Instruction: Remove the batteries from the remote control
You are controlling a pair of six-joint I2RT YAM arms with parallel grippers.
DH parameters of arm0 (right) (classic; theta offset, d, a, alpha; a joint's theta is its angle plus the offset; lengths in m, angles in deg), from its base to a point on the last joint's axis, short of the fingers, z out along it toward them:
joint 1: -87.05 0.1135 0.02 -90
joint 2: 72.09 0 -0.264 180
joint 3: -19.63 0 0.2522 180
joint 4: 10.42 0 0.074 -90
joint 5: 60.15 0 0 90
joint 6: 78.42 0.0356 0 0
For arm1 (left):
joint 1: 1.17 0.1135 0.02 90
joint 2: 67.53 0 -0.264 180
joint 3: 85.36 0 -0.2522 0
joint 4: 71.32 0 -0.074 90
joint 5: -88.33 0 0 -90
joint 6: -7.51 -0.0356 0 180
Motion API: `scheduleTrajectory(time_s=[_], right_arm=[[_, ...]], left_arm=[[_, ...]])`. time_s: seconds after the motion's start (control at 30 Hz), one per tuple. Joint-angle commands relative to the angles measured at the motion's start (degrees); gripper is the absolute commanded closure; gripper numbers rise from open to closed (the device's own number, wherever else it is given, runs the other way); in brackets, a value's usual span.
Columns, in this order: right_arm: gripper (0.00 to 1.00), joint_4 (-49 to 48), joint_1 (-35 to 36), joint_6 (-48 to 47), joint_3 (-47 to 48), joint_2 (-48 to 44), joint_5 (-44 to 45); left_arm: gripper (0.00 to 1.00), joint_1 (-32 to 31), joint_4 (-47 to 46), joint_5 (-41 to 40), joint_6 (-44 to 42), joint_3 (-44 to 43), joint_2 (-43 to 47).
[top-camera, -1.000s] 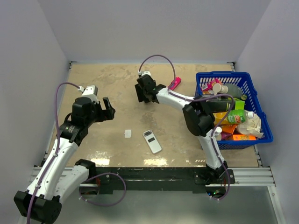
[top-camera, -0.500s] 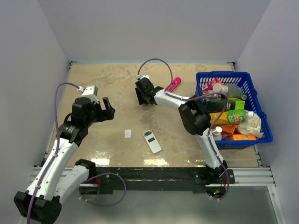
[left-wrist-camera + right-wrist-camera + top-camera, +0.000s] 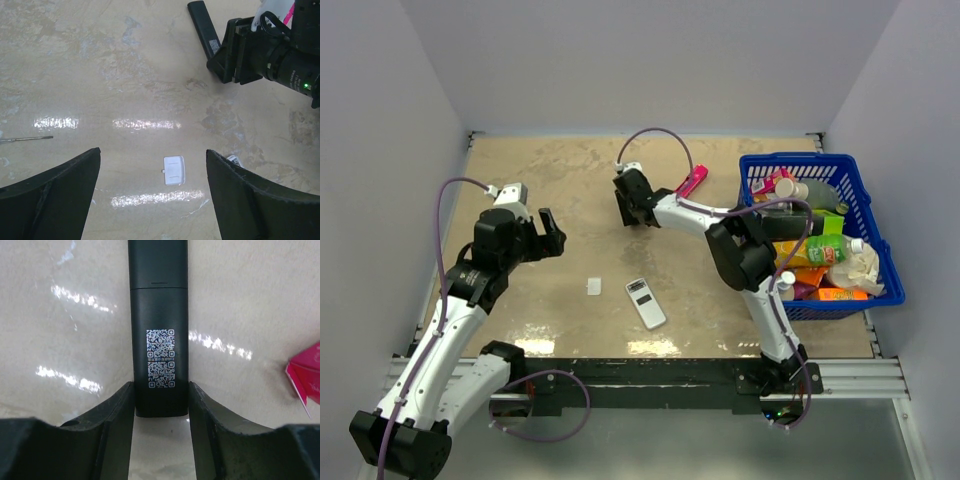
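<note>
A black remote control [image 3: 159, 315] lies back side up, a QR label on it; my right gripper [image 3: 161, 390] is shut on its near end, one finger against each long side. The left wrist view shows the same remote [image 3: 204, 27] sticking out from the right gripper [image 3: 235, 50]. From above, the right gripper [image 3: 632, 203] is low at the table's middle back. A white remote [image 3: 645, 302] and a small white cover [image 3: 594, 286] lie near the front. My left gripper [image 3: 152, 165] hangs open above the cover [image 3: 174, 170]. No batteries are in view.
A blue basket [image 3: 868, 205] full of bottles and packets stands at the right. A pink packet [image 3: 693, 180] lies just behind the right gripper and shows at the right edge [image 3: 305, 380] of the right wrist view. A thin stick [image 3: 25, 139] lies at the left.
The right gripper's jaws have closed in onto the black remote's sides, and that arm shifted slightly. The left arm has not moved.
</note>
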Motion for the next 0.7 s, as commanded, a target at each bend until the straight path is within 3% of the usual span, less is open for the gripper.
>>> scheduleTrajectory(time_s=[0.0, 0.3, 0.67], right_arm=[[0.76, -2.74, -1.07, 1.63, -6.79, -8.55, -2.28], [0.80, -10.91, -0.63, 5.59, -23.15, -20.07, -8.70], [0.82, -16.64, 2.79, 7.26, -33.71, -28.33, -13.27]], left_arm=[[0.11, 0.08, -1.21, -1.06, 1.02, -0.01, -0.15], [0.12, 0.00, -1.12, -0.18, 1.37, -0.10, -2.17], [0.14, 0.00, 0.10, -0.18, 1.63, -1.33, -4.19]])
